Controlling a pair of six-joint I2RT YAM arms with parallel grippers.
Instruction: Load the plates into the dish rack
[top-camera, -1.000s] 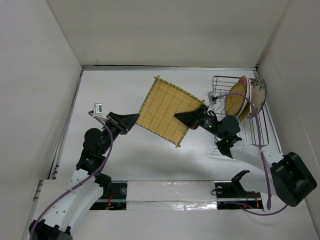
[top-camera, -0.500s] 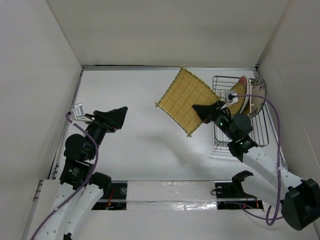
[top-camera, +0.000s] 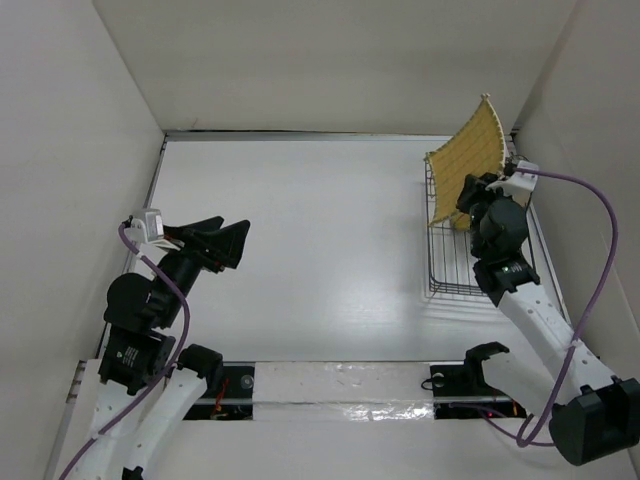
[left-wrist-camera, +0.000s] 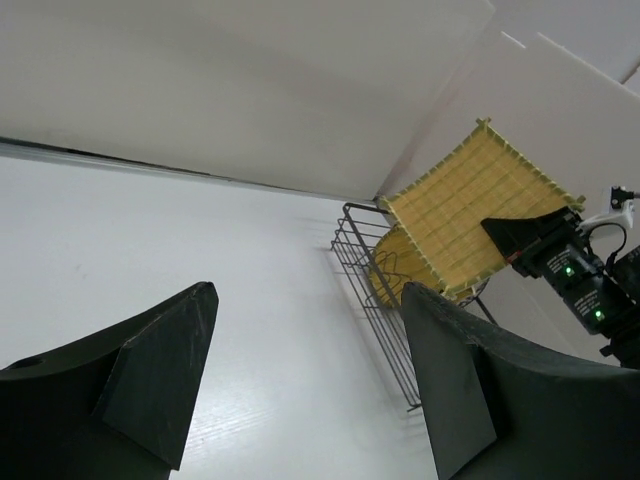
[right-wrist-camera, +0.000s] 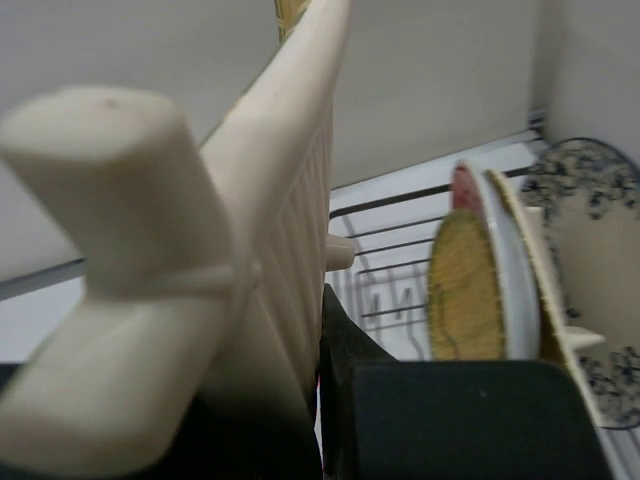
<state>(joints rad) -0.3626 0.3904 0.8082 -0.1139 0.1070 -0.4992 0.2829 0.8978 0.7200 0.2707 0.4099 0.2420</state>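
Descent is called for: the square yellow woven bamboo plate (top-camera: 466, 155), clamped on edge in the right tool (top-camera: 478, 188), is held tilted above the dark metal wire dish rack (top-camera: 440, 272), which lies below that tool. The left tool (top-camera: 226, 240), jaws apart and empty, is held well away.
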